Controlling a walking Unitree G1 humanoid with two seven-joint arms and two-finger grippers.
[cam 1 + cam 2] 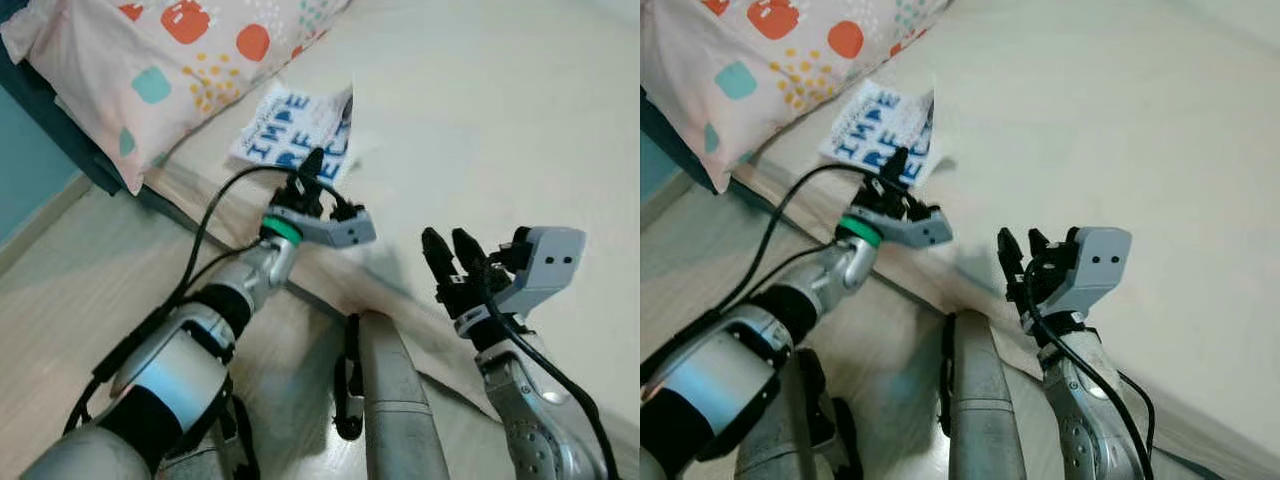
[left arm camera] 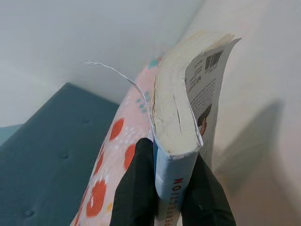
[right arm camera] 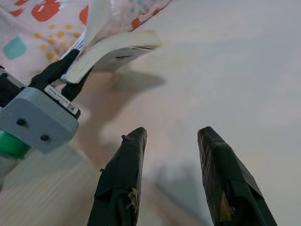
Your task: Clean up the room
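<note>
- One book (image 1: 300, 128), clamped in the left tool (image 1: 312, 168).
- One spotted pillow (image 1: 150, 70) beyond it.
- One bed (image 1: 480, 110).
- Two tools; the right tool (image 1: 448, 247) is empty.

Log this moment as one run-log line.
left gripper: shut on blue-and-white paperback book, lifted above cream bed sheet | right gripper: open, empty | spotted pink pillow: beside
</note>
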